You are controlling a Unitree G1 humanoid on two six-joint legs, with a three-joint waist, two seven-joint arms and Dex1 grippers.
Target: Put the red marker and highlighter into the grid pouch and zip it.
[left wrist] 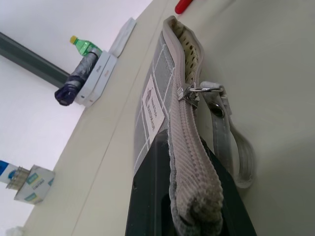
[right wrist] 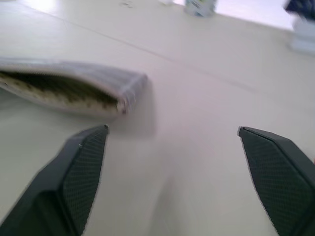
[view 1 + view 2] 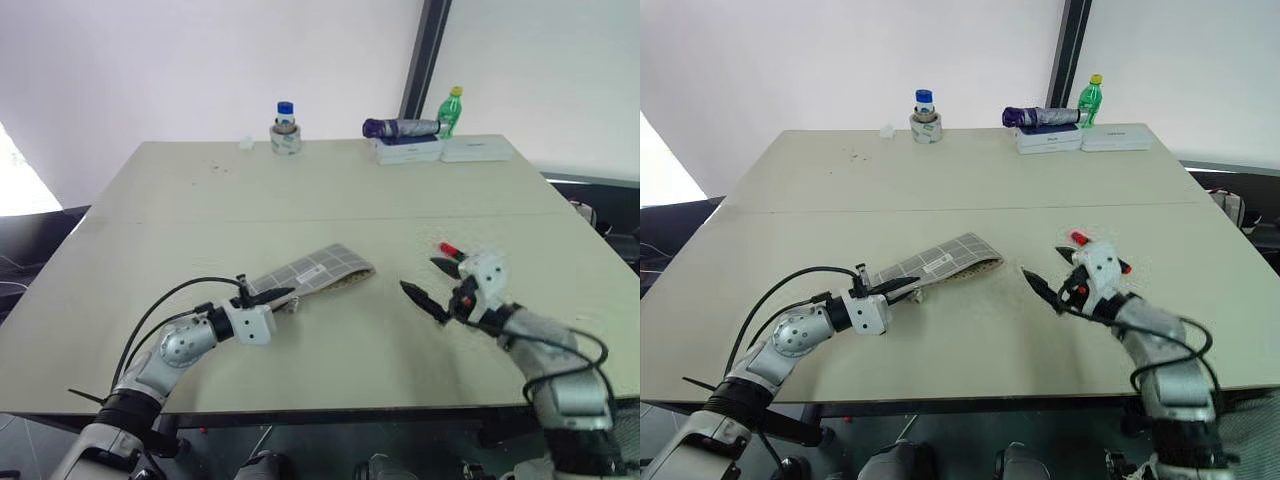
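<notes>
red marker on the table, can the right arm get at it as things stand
Probably yes: the red marker lies on the table right beside the right gripper, whose jaws stand open and empty, with nothing between them.

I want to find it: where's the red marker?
In the head view the red marker lies on the table, on the robot's right, just beyond the open right claw.
</notes>
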